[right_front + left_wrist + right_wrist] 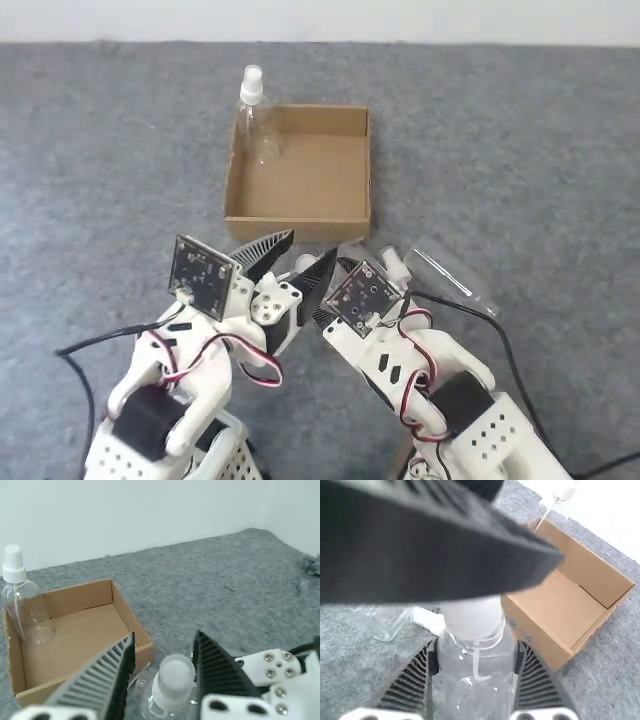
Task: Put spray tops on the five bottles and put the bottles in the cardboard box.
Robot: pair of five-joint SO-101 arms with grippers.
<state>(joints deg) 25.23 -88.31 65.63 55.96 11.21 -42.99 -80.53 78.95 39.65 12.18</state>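
My right gripper (474, 666) is shut on a clear bottle (475, 690) and holds it upright just in front of the cardboard box (298, 213). A white spray top (172, 679) sits on this bottle's neck. My left gripper (164, 647) is open, with one black finger on each side of that top and a small gap on one side. In the high view both grippers (285, 252) (325, 268) meet at the box's near wall. A second bottle (255, 120) with a spray top stands in the box's far left corner.
Another clear bottle (450, 280) with a white top (393, 262) lies on the grey carpet right of the right arm, also the lying bottle (380, 620). Most of the box floor (75, 640) is bare. Cables trail from the camera boards on both arms.
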